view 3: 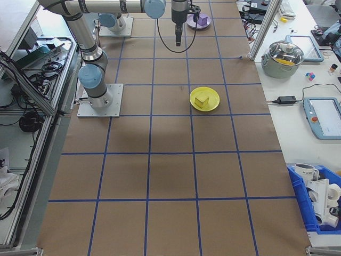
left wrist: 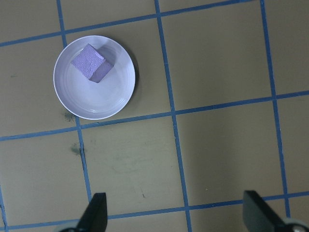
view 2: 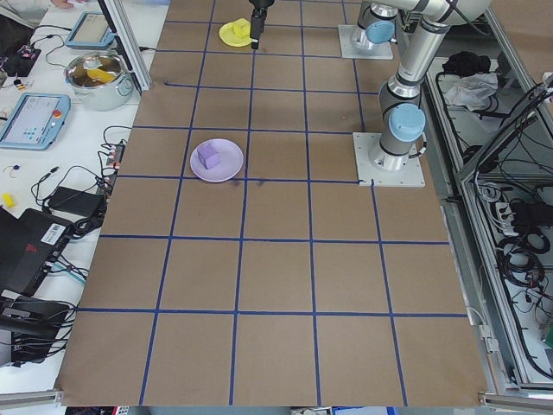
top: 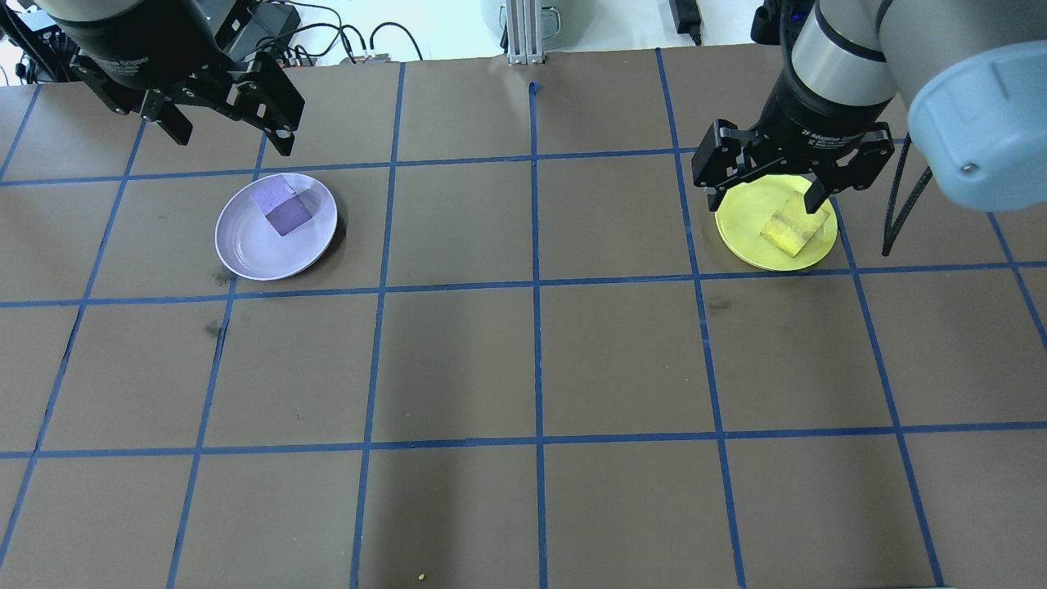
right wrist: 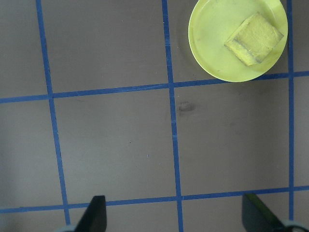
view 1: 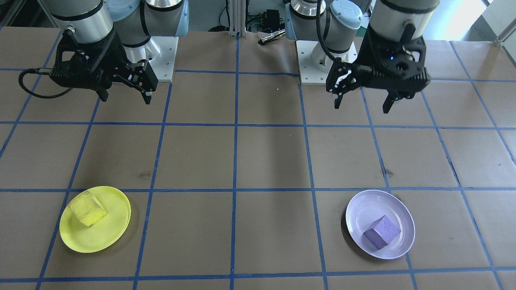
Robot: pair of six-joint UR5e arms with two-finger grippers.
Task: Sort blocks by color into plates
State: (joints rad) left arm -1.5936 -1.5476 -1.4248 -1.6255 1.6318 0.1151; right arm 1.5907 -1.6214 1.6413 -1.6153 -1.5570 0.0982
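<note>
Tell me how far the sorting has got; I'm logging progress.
Done: the yellow block lies in the yellow plate, and the purple block in the lavender plate. In hand: nothing; the left gripper and right gripper are open, raised and empty. Nothing visibly remains.

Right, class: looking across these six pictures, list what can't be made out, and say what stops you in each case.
- Yellow plate, overhead view: the right claw covers its far rim.
- Yellow block, left-end view: partly hidden behind the near claw; too small.
- Purple block, right-end view: too small for detail.
- Claw fingers, both wrist views: cut off by the bottom edge.
</note>
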